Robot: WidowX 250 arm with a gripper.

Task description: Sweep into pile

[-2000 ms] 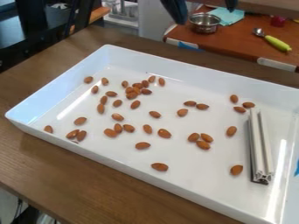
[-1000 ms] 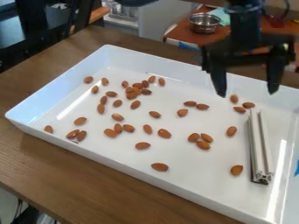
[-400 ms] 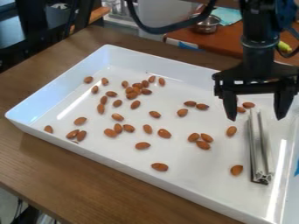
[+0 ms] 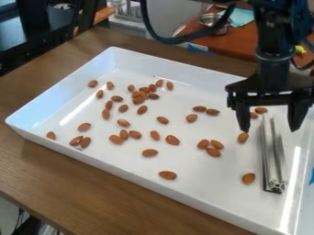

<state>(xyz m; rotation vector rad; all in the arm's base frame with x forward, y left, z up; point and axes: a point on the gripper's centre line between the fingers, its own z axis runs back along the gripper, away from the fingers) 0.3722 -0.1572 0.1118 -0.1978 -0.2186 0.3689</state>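
Almonds (image 4: 167, 175) spread across white tray (image 4: 153, 68), open tool (image 4: 270, 130) over metal bar (image 4: 274, 170)

The brown almonds lie loose over the tray floor, most of them on the left and middle of the view. The thickest cluster (image 4: 141, 95) sits toward the far wall, several nuts touching one another. Three more form a small group (image 4: 211, 148) right of the middle, and a lone almond (image 4: 248, 178) rests just beside the bar, close to its near end. Others lie singly or in pairs, including a few near the bar's far end.

The bar, silvery and grooved lengthwise, lies near the tray's right side, running away from the camera. The tool hangs down at the upper right, open, its two fingers (image 4: 298, 112) wide apart and pointing down. The far part of the bar shows between them; whether either finger touches it, I cannot tell.

The tray stands on a brown wooden bench (image 4: 61, 176). Behind it, an orange-brown surface (image 4: 242, 43) carries a steel bowl (image 4: 210, 19) and a pale teal cloth (image 4: 241, 17). A dark cable (image 4: 160, 37) loops down from the top edge, passing in front of the bowl, and the black arm (image 4: 273, 53) enters at the upper right.
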